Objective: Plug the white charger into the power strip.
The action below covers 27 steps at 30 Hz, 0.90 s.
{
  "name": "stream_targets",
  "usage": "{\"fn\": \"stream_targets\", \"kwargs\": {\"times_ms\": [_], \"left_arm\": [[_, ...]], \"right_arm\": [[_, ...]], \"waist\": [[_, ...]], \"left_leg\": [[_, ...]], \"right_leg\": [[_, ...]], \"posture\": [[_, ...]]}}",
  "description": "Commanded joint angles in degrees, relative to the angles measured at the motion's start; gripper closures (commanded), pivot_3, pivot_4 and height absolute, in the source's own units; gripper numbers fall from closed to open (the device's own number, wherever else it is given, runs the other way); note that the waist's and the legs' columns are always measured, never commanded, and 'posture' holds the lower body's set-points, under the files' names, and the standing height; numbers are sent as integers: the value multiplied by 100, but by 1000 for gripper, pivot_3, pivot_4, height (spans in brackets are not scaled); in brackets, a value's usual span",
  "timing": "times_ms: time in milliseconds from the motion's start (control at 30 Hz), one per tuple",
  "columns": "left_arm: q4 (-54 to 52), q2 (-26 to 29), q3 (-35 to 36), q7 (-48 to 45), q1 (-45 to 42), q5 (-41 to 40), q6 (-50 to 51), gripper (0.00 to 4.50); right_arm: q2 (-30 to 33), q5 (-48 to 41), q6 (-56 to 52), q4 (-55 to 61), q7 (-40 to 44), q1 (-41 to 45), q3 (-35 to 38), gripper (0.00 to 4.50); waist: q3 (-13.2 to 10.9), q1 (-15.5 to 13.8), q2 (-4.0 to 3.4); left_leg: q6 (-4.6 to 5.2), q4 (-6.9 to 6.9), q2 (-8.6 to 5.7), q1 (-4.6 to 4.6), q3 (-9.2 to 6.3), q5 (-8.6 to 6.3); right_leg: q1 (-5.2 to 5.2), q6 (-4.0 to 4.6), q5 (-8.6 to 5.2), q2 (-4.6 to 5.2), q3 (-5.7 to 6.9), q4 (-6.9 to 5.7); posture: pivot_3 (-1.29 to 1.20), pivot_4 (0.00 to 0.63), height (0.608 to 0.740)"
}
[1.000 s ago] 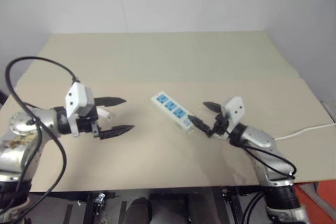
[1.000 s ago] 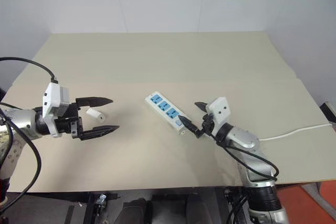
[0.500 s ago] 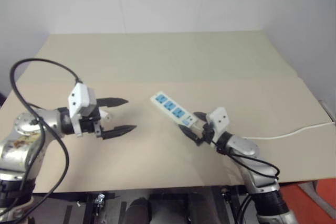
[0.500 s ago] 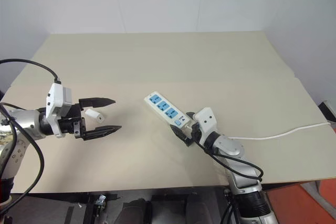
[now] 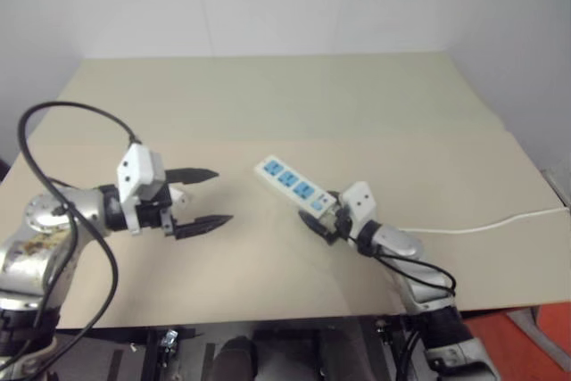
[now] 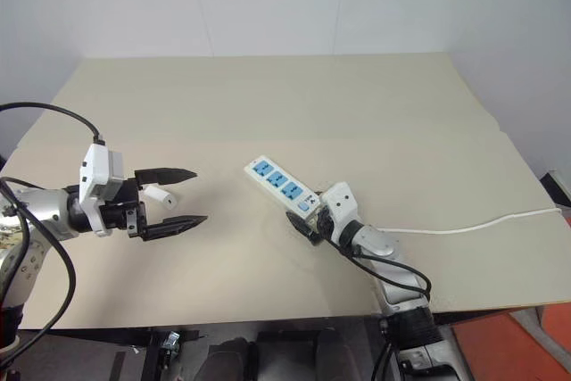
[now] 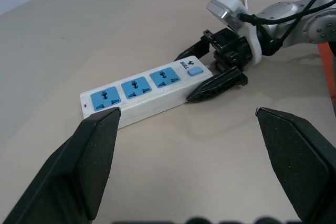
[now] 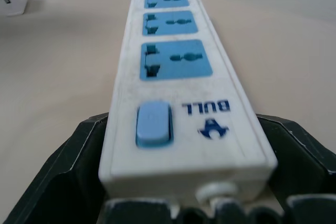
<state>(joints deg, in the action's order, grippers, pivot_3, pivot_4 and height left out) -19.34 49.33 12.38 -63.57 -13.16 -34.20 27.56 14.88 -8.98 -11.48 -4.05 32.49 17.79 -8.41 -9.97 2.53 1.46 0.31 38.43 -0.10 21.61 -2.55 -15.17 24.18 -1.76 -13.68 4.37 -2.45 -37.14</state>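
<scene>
A: The right pincer (image 6: 310, 223) sits at the switch end of the power strip (image 6: 284, 190), its black fingers spread wide, one along each long side of the white bar. From the right wrist view the fingers flank the casing by the blue switch (image 8: 153, 124), but I can't tell whether they press on it yet.

B: And the left pincer (image 6: 183, 195)?

A: Also wide, holding nothing, hovering over the tabletop (image 6: 268, 113) well to the left of the strip. The white charger (image 6: 157, 193) lies on the tabletop in the gap between its two fingers, as seen from the head; whether they're down at its level I can't say.

B: So the step in hand is steadying the strip?

A: That's my reading. To do it well, the right pincer should close squarely on the casing's long sides, near the switch but not on it, and low enough that the bar stays flat. The thin white cable (image 6: 473, 225) runs off to the right behind the wrist, so the arm should avoid dragging it.

B: Which socket suits the charger?

A: The strip lies diagonally with three blue sockets (image 7: 134, 86) facing up. The one farthest from the right pincer is nearest the left arm and leaves the most room between the two pincers. The left should grip the charger by its flat sides, turn the prongs down, and line them up with the slots before pushing.
</scene>
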Motion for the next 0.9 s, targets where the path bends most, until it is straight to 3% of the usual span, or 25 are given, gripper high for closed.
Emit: {"fn": "stream_targets", "kwargs": {"times_ms": [33, 167, 333, 533, 900], "left_arm": [[-112, 25, 102, 4, -27, -94, -78, 0], [-126, 52, 142, -1, 8, -95, -74, 0], [-127, 86, 196, -13, 55, -93, -76, 0], [-46, 141, 227, -74, 45, -88, -88, 0], [1138, 861, -5, -1129, -689, 253, -638, 0]], "right_arm": [[-110, 39, 243, -207, 28, 88, -20, 27], [-153, 9, 359, -388, 129, 14, -16, 27], [-196, -92, 605, -743, 291, -10, 92, 1059], [-128, -160, 1026, -1072, 758, 80, 107, 1058], [980, -776, 1322, -1322, 3774, 1039, -46, 1058]], "waist": [[1, 3, 2], [6, 13, 10], [19, 14, 27], [30, 11, 46], [20, -1, 39]], "left_leg": [[0, 0, 0, 0, -1, 0], [0, 0, 1, -12, 1, 0], [0, -1, 3, -23, 0, 0], [0, -1, 3, -40, 0, 0], [0, -3, 1, -27, 6, 0]], "right_leg": [[0, 0, 0, 0, 0, 0], [-8, 1, 0, 0, -2, -1], [-17, 1, 0, -3, -2, -2], [-34, 2, 1, -2, -2, -1], [-20, 2, 1, -3, 0, 2]], "posture": [[0, 150, 740], [0, 150, 740], [0, 150, 740], [0, 150, 740], [0, 150, 740]]}}
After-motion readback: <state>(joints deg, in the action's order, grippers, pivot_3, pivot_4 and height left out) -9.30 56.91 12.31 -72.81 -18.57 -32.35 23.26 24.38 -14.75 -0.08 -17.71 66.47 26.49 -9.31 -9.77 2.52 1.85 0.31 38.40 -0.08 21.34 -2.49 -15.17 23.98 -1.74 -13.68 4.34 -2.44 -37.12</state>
